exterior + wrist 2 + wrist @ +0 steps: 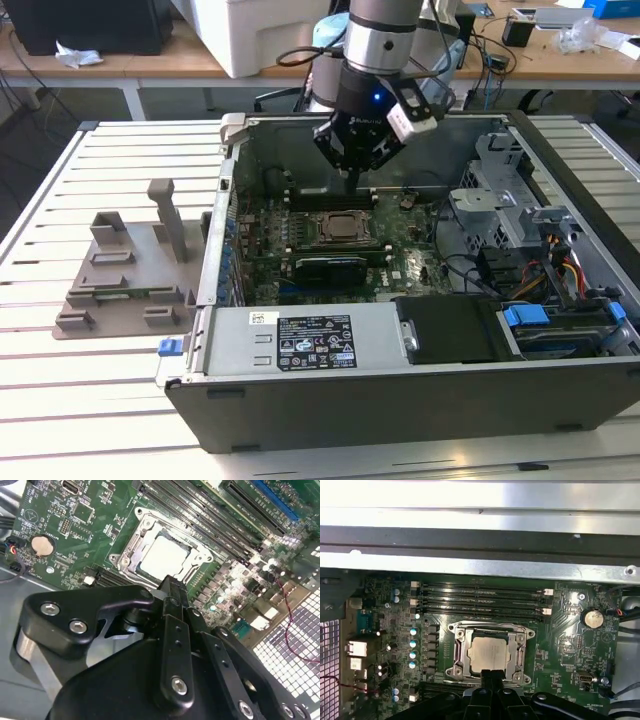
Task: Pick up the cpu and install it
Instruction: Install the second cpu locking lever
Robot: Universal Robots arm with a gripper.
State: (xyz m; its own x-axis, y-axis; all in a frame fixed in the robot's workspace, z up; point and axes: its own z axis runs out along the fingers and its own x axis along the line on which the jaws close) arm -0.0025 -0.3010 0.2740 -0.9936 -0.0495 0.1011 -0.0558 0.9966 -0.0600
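The second wrist view has the gripper point(172, 587) nearest to the lens, a black linkage body with silver screw heads; its fingers come together into one narrow black tip with no gap showing between them, and nothing is held there. Just past that tip lies the cpu point(165, 557), its silvery-grey square top sitting flat inside the metal-framed socket point(125, 562) on the green motherboard point(60, 550). The tip points at the near edge of the chip, though whether it touches cannot be told. A round coin battery point(41, 545) sits on the board to one side of the socket, and long dark memory slots point(200, 510) run beyond it.

In the first wrist view the same closed tip point(492, 677) stands at the edge of the cpu point(489, 653), which rests within the socket frame point(457, 652). Four memory slots point(480, 600) lie parallel beyond the socket, and the grey metal wall of the computer case point(480, 565) runs across behind the board.

In the exterior view the gripper point(352, 175) hangs from the arm point(380, 40) above the back of the open computer case point(400, 400), over the socket point(342, 226). A grey plastic tray with upright posts point(130, 280) stands on the slatted table point(60, 390) at the exterior view's left, outside the case.
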